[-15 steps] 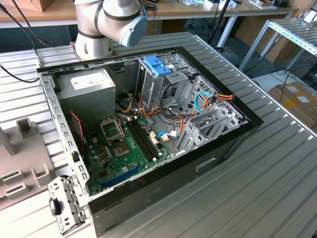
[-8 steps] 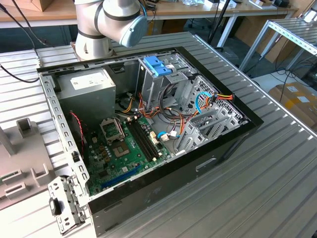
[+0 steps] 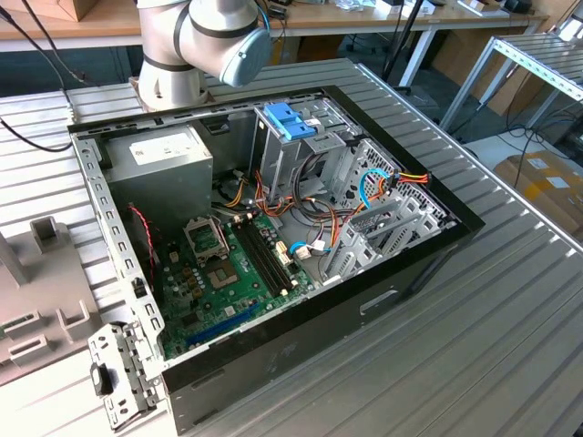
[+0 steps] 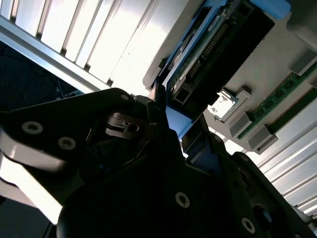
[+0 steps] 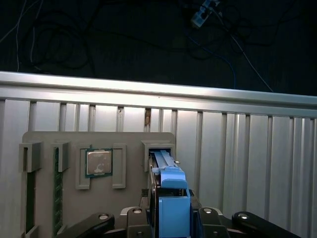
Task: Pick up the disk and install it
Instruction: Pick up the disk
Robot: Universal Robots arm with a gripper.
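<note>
First wrist view: disk on edge in the grey holder, tab end inside the tool, can't tell if it's clamped, so a crooked pull might jam it.

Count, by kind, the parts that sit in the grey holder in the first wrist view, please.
disk: 1
processor chip: 1
green memory stick: 1 (the slot beside it is too dark to judge)
Total: 3 parts in the grey holder
</note>
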